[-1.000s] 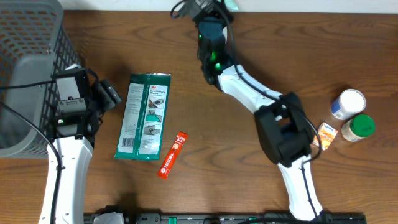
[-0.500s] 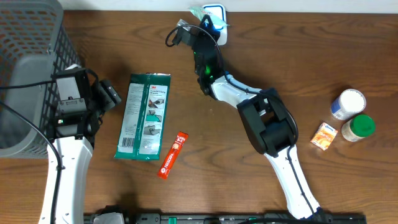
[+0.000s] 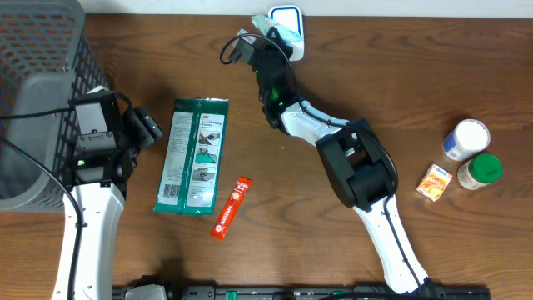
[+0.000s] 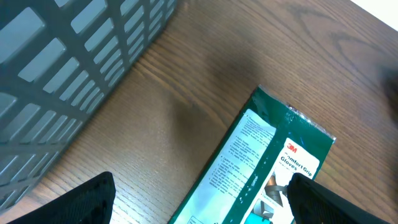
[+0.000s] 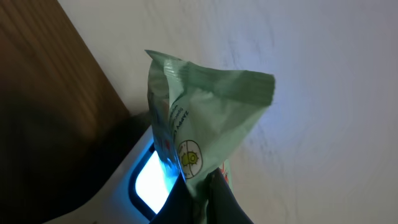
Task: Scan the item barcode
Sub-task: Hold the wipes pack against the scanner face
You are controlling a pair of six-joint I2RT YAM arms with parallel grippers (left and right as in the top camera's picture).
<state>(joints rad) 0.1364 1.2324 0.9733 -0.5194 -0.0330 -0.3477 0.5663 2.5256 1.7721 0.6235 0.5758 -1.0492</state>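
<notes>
Brown wooden table (image 3: 433, 83); at top centre of the overhead view the right gripper (image 5: 198, 190) is clenched on a pale green packet (image 5: 205, 118), just over the blue-lit scanner (image 3: 288, 18); left gripper (image 3: 141, 127), fingers released, sits between the grey basket (image 3: 33, 75) and the 3M glove pack (image 3: 193, 156).

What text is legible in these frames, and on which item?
"3M": glove pack, on its front.
"Comfort Grip": same pack, just below the logo.
Glove pack's white panel: print too small to read.
Red sachet: white lettering blurred.
Pale green pouch: small print unreadable.
Orange box, white-lidded jar, green-lidded jar: labels unreadable.
</notes>
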